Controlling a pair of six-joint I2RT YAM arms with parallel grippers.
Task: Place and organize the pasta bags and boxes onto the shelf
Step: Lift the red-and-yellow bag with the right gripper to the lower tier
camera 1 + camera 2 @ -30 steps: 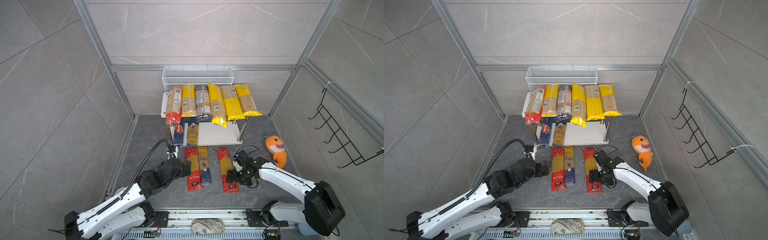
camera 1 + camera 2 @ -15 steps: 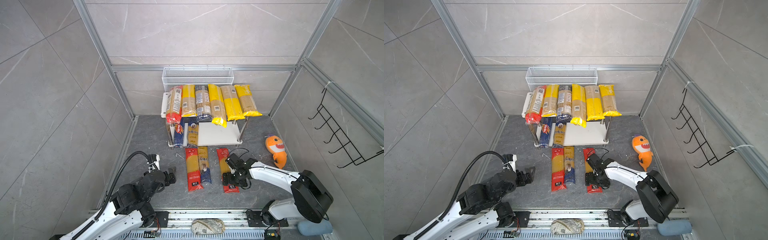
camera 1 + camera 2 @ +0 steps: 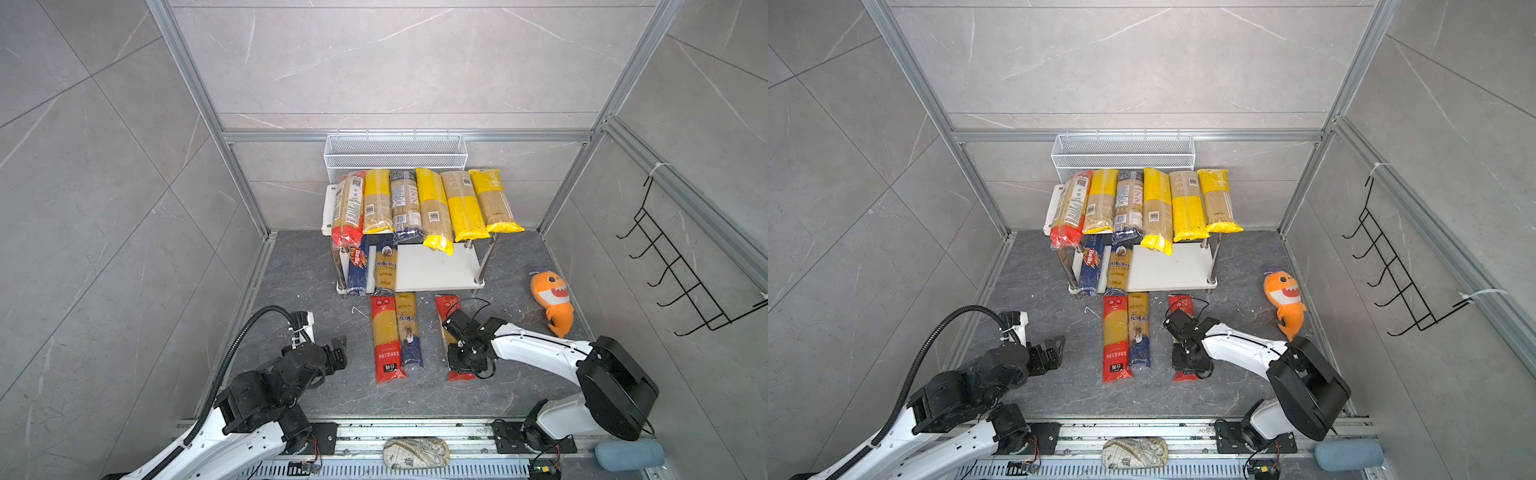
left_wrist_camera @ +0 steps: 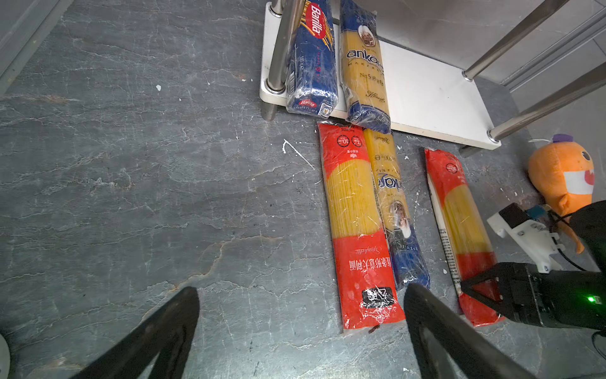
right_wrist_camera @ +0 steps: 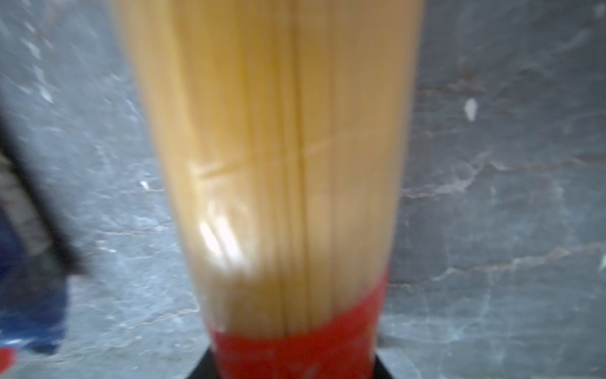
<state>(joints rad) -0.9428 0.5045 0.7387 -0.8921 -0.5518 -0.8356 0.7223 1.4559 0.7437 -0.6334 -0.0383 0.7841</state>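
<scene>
The shelf (image 3: 436, 266) stands at the back with several pasta bags (image 3: 419, 203) side by side on its top board. A blue Barilla pack (image 3: 358, 270) and an Ankara pack (image 3: 385, 266) lie on its lower board, left side. Three packs lie on the floor in front: a red-ended bag (image 3: 384, 336), a blue Ankara pack (image 3: 409, 332) and a second red-ended bag (image 3: 445, 307) to the right. My right gripper (image 3: 460, 358) is closing on that second bag (image 5: 278, 164) near its near red end. My left gripper (image 4: 301, 295) hangs open over bare floor, left of the packs.
An orange plush toy (image 3: 552, 299) lies on the floor right of the shelf. A white wire basket (image 3: 395, 153) hangs on the back wall above the shelf. A black hook rack (image 3: 681, 282) is on the right wall. A patterned pouch (image 3: 415, 453) rests on the front rail.
My left arm has pulled back from the packs toward the near left, still open. My right gripper has lowered onto the right-hand red-ended bag and is closing on it.
</scene>
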